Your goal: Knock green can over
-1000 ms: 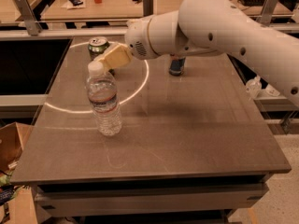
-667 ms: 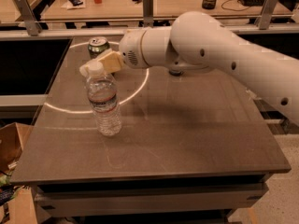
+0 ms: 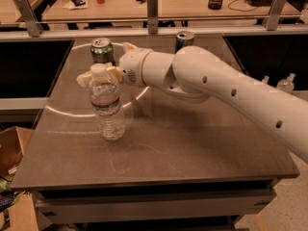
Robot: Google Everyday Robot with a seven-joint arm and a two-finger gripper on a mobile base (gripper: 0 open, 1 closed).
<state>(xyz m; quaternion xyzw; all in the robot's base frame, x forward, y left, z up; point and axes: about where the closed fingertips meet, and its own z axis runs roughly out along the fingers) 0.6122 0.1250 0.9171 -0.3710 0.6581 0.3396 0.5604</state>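
My worktop (image 3: 192,138) carried three things, all upright: the green can (image 3: 102,50) near the far left, a clear water bottle (image 3: 108,107) nearer the front, and a second can (image 3: 184,37) at the far edge. My hand (image 3: 86,79) hovered between bottle cap and green can.

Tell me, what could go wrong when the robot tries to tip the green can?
The gripper hovers right by the water bottle, near its cap, so a swing might topple the bottle instead of the green can. The can also stands near the far edge of the table, so once knocked over it might roll off.
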